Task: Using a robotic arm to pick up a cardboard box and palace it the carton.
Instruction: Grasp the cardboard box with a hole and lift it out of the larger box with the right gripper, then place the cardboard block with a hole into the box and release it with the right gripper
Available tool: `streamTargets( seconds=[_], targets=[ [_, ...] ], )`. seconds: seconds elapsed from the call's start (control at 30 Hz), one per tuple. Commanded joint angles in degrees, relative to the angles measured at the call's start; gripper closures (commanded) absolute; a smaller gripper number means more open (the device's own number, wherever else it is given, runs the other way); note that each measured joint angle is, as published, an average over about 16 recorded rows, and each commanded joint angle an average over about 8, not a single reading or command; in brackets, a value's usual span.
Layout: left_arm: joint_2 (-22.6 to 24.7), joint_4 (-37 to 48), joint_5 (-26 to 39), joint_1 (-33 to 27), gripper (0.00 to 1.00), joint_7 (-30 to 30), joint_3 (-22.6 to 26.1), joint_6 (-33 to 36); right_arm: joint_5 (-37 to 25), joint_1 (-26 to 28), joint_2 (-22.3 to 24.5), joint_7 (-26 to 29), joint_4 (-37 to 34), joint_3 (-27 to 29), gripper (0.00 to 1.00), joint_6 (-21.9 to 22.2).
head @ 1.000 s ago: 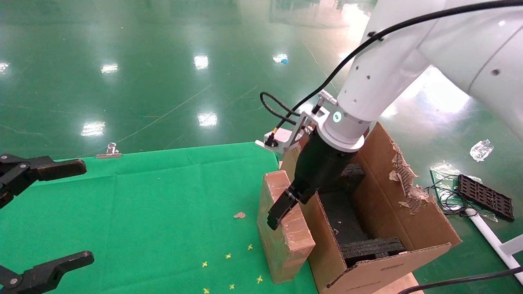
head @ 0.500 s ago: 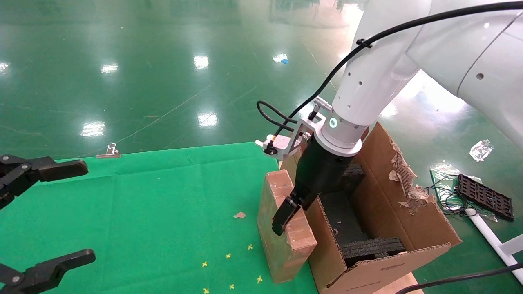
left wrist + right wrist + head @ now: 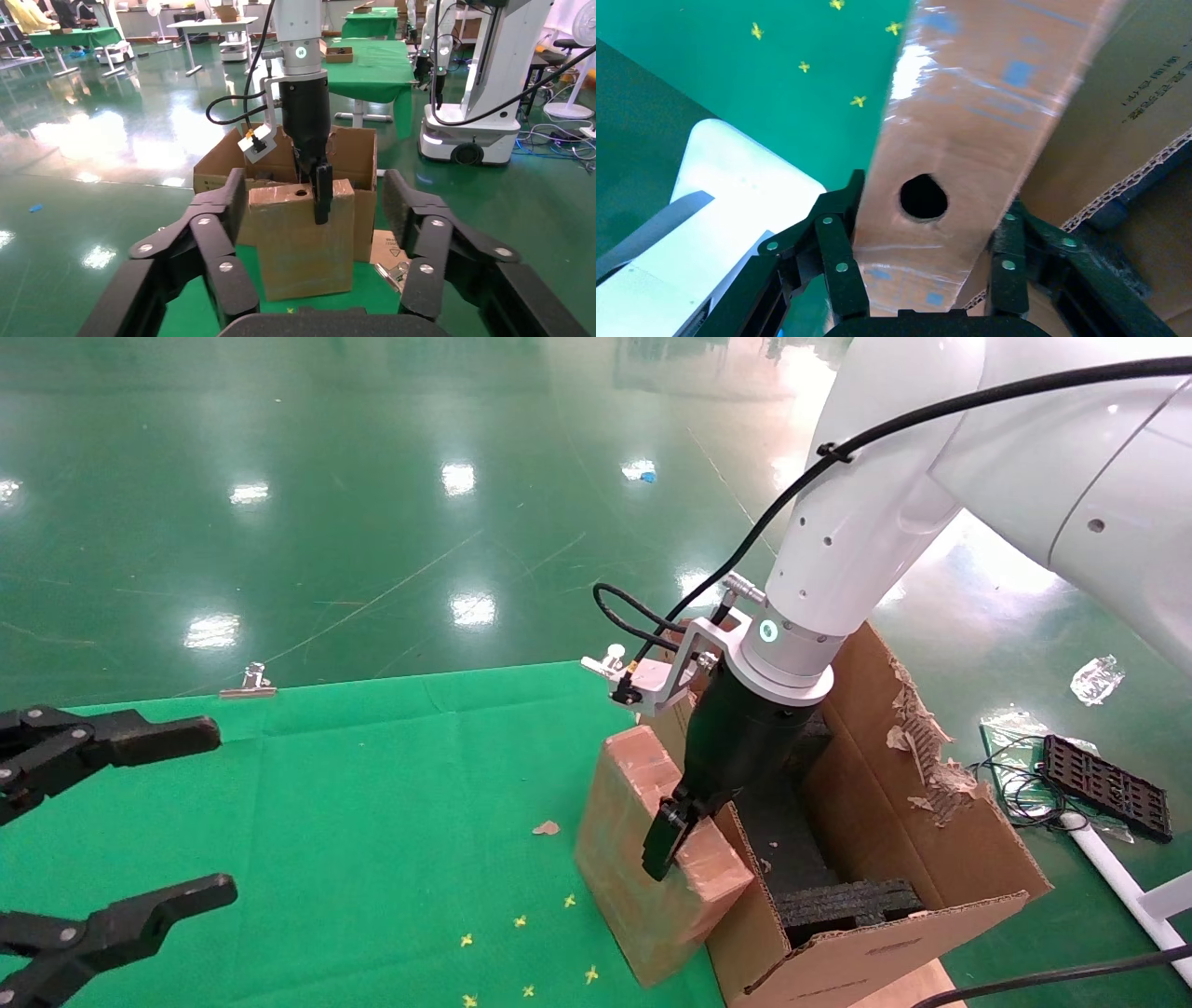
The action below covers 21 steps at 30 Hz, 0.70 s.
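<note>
The slim brown cardboard box (image 3: 626, 859) stands tilted on the green cloth, its top leaning over the near wall of the carton (image 3: 931, 831). The white robotic arm (image 3: 866, 523) reaches down to it. My right gripper (image 3: 684, 840) is shut on the box's top end, one finger on each wide face. The right wrist view shows the box (image 3: 975, 105) with its round hole between the fingers (image 3: 838, 253). The carton holds black foam inserts (image 3: 843, 901). My left gripper (image 3: 209, 812) is open and empty at the far left. The left wrist view shows the box (image 3: 302, 246) before the carton (image 3: 355, 151).
A metal binder clip (image 3: 247, 680) sits at the cloth's far edge. A cardboard scrap (image 3: 547, 827) and small yellow crosses (image 3: 521, 921) lie left of the box. A black tray with cables (image 3: 1103, 784) lies on the floor to the right.
The right gripper has tipped the box: its top leans toward the carton. The left gripper has shifted slightly inward.
</note>
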Motion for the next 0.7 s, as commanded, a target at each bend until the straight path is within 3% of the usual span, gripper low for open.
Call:
streamTargets(
  seconds=[0.03,0.23,0.43,0.7],
  targets=[
    [0.0,0.0,0.0,0.0,1.0,0.0,0.0,0.0,0.1,-0.1,0.1,-0.3,-0.1,-0.3,1.0,0.1],
    [0.0,0.0,0.0,0.0,1.0,0.0,0.0,0.0,0.9,3.3,2.3,-4.2,1.1,1.2,1.0,1.1],
    [0.0,0.0,0.0,0.0,1.0,0.0,0.1,0.0,2.5,12.0,9.0,-10.1,1.1,5.7,1.0,3.8],
    [0.0,0.0,-0.1,0.0,1.0,0.0,0.1,0.0,-0.8,19.6,15.4,-11.7,-4.8,6.9,1.0,5.8]
  ],
)
